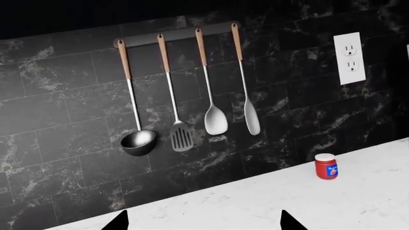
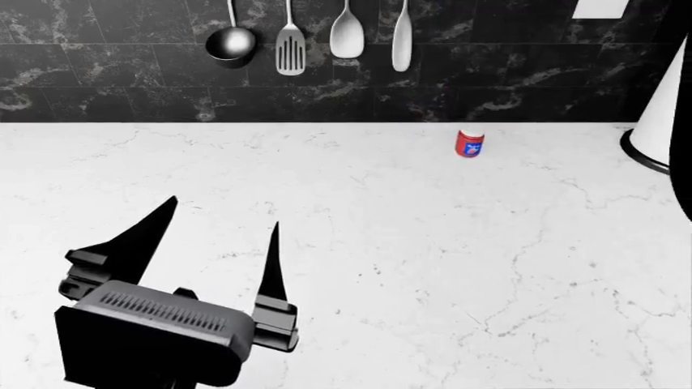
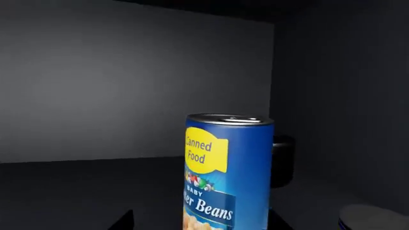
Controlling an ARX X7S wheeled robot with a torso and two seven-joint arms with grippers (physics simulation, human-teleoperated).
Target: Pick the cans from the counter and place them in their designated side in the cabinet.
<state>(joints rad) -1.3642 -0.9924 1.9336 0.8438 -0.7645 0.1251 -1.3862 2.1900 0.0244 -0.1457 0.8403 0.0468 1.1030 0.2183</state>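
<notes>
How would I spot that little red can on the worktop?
Find the four utensils hanging on the black tiled wall. On the white marble counter just below and right of them stands a tiny red can, blue-labelled and far smaller than the paper-towel roll nearby.

counter [image 2: 357, 267]: white marble | on it: tiny red can [image 2: 469, 143], paper-towel roll [image 2: 662, 113]

Bright sharp counter [image 2: 433, 243]; right wrist view dim.
</notes>
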